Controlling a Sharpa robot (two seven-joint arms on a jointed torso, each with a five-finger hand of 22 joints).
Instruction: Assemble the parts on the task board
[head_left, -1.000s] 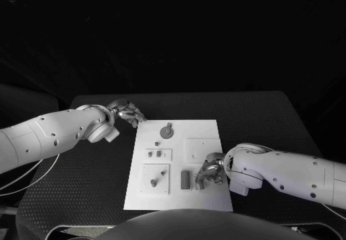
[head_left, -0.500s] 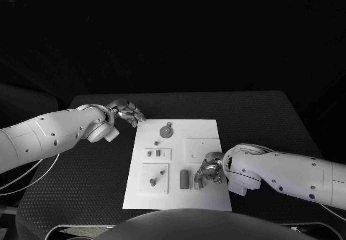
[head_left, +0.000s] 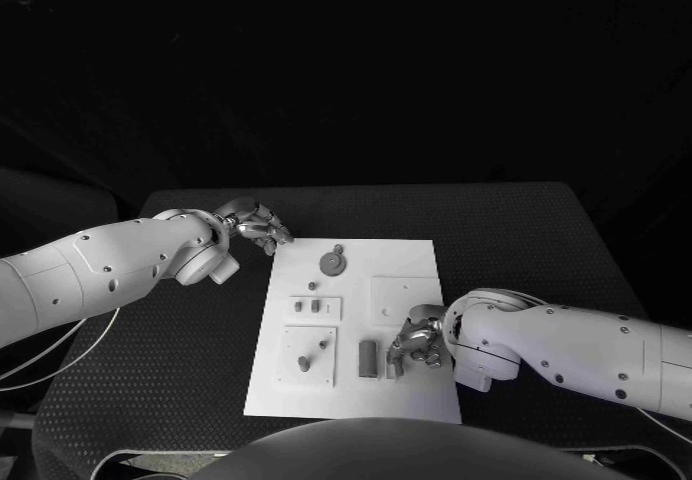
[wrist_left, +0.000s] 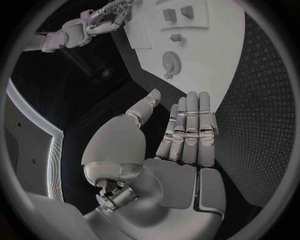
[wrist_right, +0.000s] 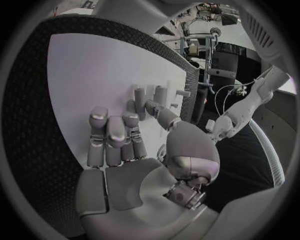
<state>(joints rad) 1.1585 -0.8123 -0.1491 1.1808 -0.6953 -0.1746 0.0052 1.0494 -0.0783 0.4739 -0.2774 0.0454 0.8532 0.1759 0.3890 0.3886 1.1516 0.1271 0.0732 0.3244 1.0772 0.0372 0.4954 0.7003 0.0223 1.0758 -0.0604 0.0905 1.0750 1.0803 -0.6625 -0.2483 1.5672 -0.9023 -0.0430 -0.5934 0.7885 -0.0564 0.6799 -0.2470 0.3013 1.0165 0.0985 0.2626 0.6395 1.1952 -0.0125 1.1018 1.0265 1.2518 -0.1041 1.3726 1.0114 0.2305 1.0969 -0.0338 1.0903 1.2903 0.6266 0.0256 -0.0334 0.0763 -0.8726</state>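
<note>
White board (head_left: 411, 270): flat on black table (head_left: 548, 240), mid-scene.
Parts: grey — disc (head_left: 333, 263) near far edge, bar (head_left: 369, 358) near front.
Right hand (head_left: 418, 342): low over board beside bar; hold — cannot tell.
Left hand (head_left: 253, 226): off board's far-left corner, fingers extended, holding nothing.

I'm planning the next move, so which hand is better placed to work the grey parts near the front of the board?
Probably the right hand: it sits over the task board beside the grey bar. The left hand hovers off the board's far corner.
</note>
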